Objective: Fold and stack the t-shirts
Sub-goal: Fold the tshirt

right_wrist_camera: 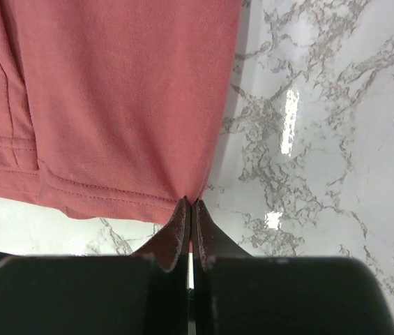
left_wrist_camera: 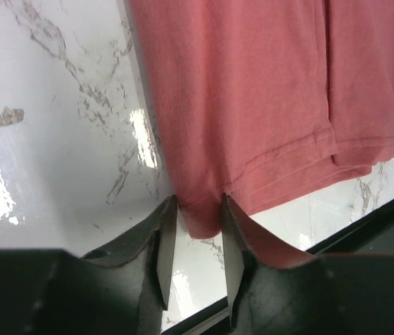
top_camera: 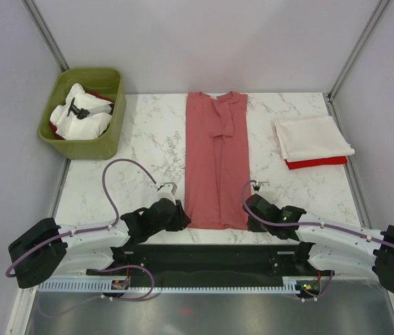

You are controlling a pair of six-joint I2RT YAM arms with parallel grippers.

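The dusty salmon-red t-shirt [top_camera: 217, 164] lies folded into a long narrow strip down the middle of the marble table, neck at the far end. My left gripper [top_camera: 180, 218] is at its near left corner. In the left wrist view the jaws [left_wrist_camera: 198, 199] stand apart with the hem corner of the shirt [left_wrist_camera: 252, 91] between them. My right gripper [top_camera: 251, 215] is at the near right corner. In the right wrist view it [right_wrist_camera: 192, 202] is shut on the hem corner of the shirt [right_wrist_camera: 113, 91]. A folded cream-white t-shirt [top_camera: 313, 137] lies on a folded bright red one [top_camera: 316, 163] at the right.
A green bin [top_camera: 106, 139] stands at the far left with white cloth [top_camera: 79, 118] and a bit of red cloth in it. The marble table [top_camera: 141, 139] ends at a black rail along the near side. Grey walls close in the left, right and back.
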